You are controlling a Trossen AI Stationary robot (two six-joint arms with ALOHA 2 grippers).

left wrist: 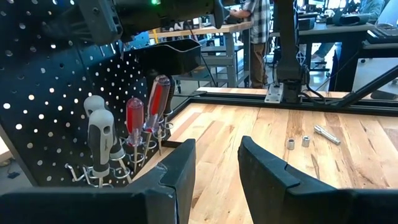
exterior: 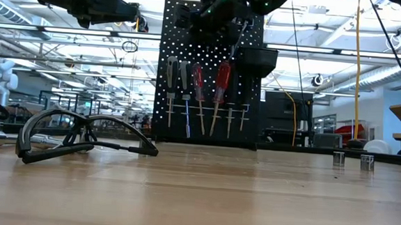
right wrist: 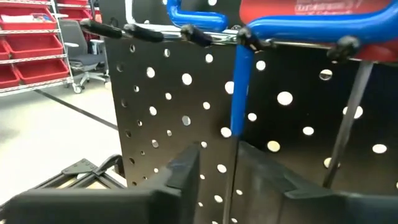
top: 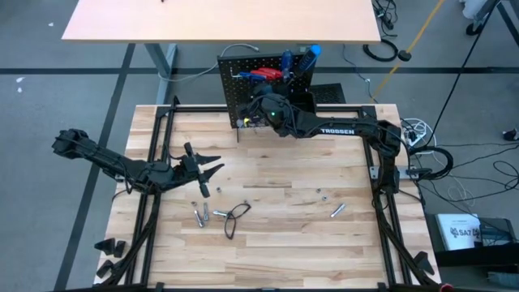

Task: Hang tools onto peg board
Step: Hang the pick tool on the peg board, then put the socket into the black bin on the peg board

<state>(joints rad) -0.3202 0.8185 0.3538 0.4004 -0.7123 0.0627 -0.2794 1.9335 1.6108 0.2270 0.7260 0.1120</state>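
Note:
The black peg board [top: 259, 85] stands upright at the table's far edge. Red-handled screwdrivers [exterior: 222, 77] and grey-handled ones [exterior: 171, 72] hang in its lower hooks. A blue T-handled tool [right wrist: 239, 74] hangs from the top hooks by its crossbar [right wrist: 298, 28], beside a red handle [right wrist: 311, 9]. My right gripper [right wrist: 219, 168] is level at the board's face, open, with the tool's thin shaft [right wrist: 234, 180] between its fingers. My left gripper [top: 212, 169] waits open over the table's left half. A black wire loop [top: 235, 217] and silver bits [top: 201, 216] lie on the table. My right gripper has its two fingers on either side of the blue tool's thin metal shaft [right wrist: 234, 155], below the blue sleeve, coming level from the table's near side. The shaft runs close along one finger [right wrist: 261, 168]; whether that finger touches it I cannot tell.
A small black bin [exterior: 259, 60] is fixed to the board's upper right. Another silver bit [top: 337, 211] and small nuts [top: 320, 193] lie right of centre. A black frame [top: 162, 162] borders the table. A person [left wrist: 255, 18] stands in the room beyond.

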